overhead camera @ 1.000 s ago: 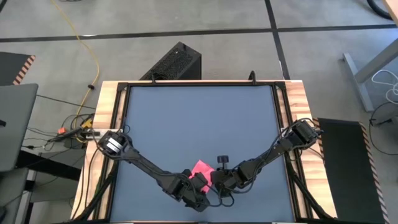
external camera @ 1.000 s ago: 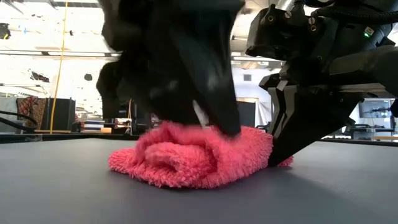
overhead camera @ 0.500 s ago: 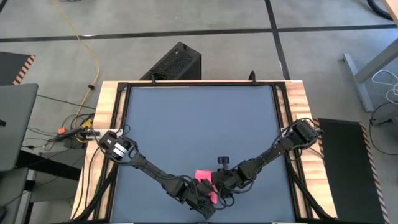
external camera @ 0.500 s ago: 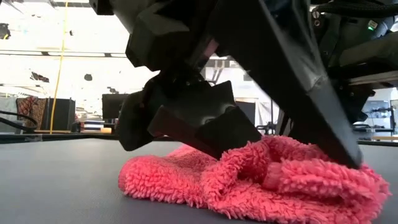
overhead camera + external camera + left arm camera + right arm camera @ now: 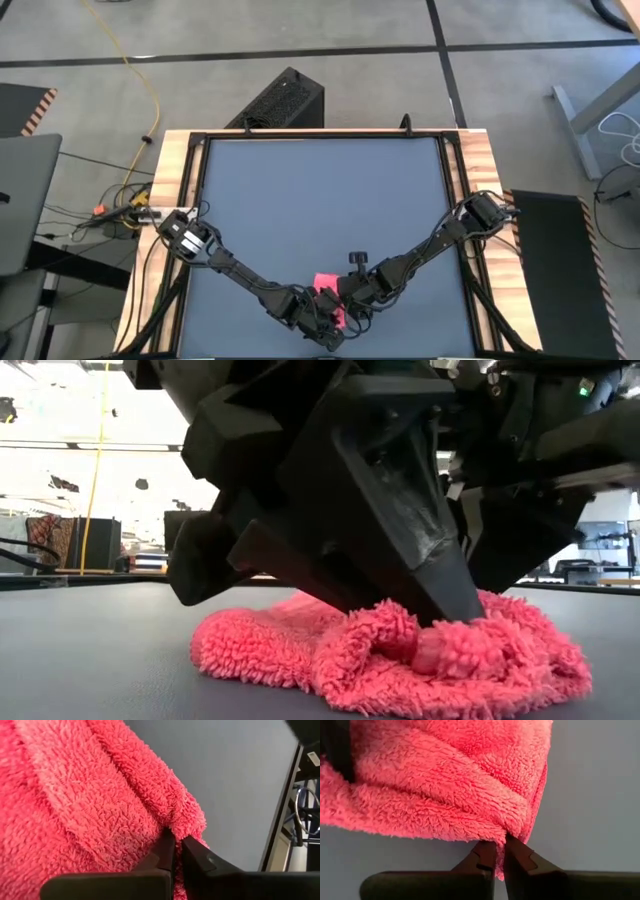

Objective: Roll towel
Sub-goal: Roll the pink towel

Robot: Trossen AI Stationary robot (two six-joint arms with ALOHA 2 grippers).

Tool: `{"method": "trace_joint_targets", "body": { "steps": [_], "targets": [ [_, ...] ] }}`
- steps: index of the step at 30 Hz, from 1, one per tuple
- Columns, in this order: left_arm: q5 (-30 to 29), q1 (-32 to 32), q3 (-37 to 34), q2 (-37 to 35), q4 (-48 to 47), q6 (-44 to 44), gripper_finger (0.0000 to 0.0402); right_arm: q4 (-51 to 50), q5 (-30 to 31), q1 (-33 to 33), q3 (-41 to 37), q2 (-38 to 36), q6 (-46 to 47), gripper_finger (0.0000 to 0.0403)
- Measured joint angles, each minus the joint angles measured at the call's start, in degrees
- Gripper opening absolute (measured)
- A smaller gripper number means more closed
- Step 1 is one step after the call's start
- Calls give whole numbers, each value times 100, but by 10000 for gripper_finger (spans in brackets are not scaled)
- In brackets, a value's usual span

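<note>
The pink towel (image 5: 326, 296) lies bunched on the dark grey mat (image 5: 320, 190), close to the table's near edge. Its fluffy bulk (image 5: 300, 650) rests on the mat, with a raised fold at the right of the low view. My left gripper (image 5: 176, 845) comes slanting down from the left and is shut on the towel. My right gripper (image 5: 500, 847) comes down from the right, just beyond the left one (image 5: 440, 622), and is also shut on the towel. The two grippers hide most of the cloth in the high view. My left gripper pinches a raised fold at the towel's edge (image 5: 172, 822) between its two fingertips. The fingers slant down from above and from the table's left. The towel's bulk stays on the mat. How many layers are in the pinch, I cannot tell. My right gripper pinches a folded edge of the towel (image 5: 507, 832) at its fingertips, where the layers bunch together. The fingers slant down from above and from the table's right. The cloth beyond the pinch lies thick and slack on the mat.
Bare mat stretches toward the far edge and to both sides of the towel. Wooden table borders (image 5: 170, 200) frame the mat. A black perforated box (image 5: 280, 100) stands on the floor beyond the far edge.
My left gripper has come down onto the towel and shut on a fold of it. The towel has shifted toward the table's near edge, and its neat rolled shape has become a looser bunch with a raised fold. My right gripper has stayed shut on it.
</note>
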Motion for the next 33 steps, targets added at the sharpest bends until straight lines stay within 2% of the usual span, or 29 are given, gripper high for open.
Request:
{"method": "trace_joint_targets", "body": {
  "steps": [5,11,14,22,29,33],
  "targets": [
    [-178,-145,-15,-147,-207,44,1,-159,94,136,352,-19,-273,19],
    [-756,-341,-17,-352,-632,89,0,-204,300,249,532,-45,-289,19],
    [-858,-422,-17,-370,-632,57,0,-207,263,244,565,-51,-289,19],
    [-970,-570,-17,-381,-599,-57,0,-535,-1111,-37,566,-54,279,21],
    [-1022,-659,-13,-390,-514,-180,0,-552,-1942,-226,576,-65,647,22],
    [-1266,-761,-13,-390,-498,-381,0,-534,-2102,-276,576,-78,701,22]
  ]
}}
